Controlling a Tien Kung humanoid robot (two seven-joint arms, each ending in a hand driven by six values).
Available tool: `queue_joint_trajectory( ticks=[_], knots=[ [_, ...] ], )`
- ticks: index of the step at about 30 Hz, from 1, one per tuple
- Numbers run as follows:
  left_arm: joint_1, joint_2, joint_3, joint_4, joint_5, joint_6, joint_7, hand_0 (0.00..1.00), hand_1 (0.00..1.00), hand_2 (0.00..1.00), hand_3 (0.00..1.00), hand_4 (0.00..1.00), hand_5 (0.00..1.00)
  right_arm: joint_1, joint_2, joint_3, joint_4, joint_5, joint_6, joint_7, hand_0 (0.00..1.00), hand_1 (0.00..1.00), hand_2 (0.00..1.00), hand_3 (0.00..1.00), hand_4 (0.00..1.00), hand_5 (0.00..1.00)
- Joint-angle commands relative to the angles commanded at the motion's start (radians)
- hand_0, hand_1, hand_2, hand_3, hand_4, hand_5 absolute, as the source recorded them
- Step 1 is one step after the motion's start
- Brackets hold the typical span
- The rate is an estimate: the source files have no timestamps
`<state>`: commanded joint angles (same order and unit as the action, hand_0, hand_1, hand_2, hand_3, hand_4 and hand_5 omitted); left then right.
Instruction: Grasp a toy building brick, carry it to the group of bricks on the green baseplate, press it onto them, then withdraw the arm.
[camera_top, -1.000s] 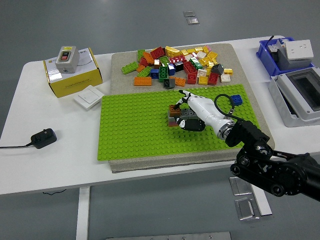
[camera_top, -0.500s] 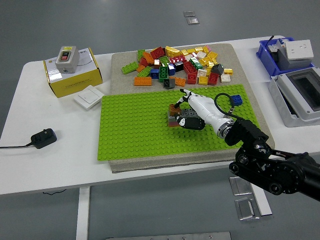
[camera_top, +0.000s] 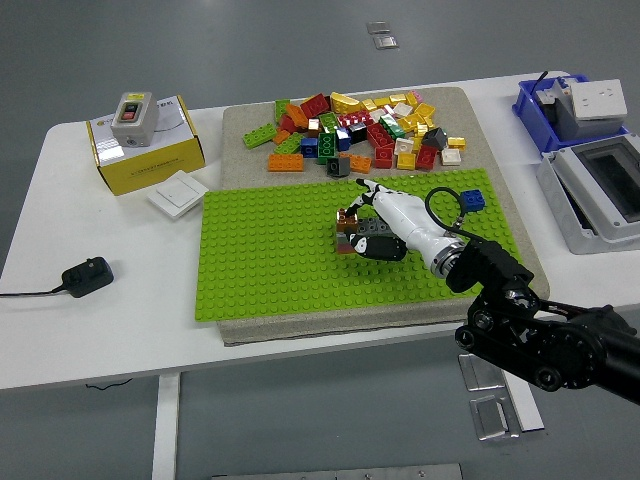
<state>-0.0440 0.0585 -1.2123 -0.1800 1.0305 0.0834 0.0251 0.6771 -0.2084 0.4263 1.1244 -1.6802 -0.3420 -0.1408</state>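
Since the earlier frame the right hand (camera_top: 385, 225) has stayed nearly in place over the group of bricks (camera_top: 352, 233) on the green baseplate (camera_top: 270, 260). A brown brick (camera_top: 347, 217) is seen at its fingers (camera_top: 366, 190), one of which appears to rest on top of it. Pressing seems under way; withdrawal is left. The contact is visible. The loose pile (camera_top: 360, 130) lies beyond, on the counter (camera_top: 60, 330).
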Motion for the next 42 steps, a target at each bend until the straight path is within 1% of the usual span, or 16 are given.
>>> queue_joint_trajectory(
  ticks=[29,42],
  knots=[
    [0.002,-0.002,0.004,0.0,-0.005,-0.001,-0.001,0.661,0.66,0.571,0.592,0.164,0.678,-0.007,-0.014,-0.018,0.013,-0.004,-0.003,0.005,0.886,0.93,0.998,0.649,0.56,0.468],
    [0.005,-0.001,0.011,0.0,-0.008,-0.002,0.0,0.661,0.66,0.571,0.591,0.165,0.678,0.013,-0.006,-0.046,-0.009,0.004,0.006,0.001,0.885,0.926,0.998,0.648,0.559,0.467]
  ],
)
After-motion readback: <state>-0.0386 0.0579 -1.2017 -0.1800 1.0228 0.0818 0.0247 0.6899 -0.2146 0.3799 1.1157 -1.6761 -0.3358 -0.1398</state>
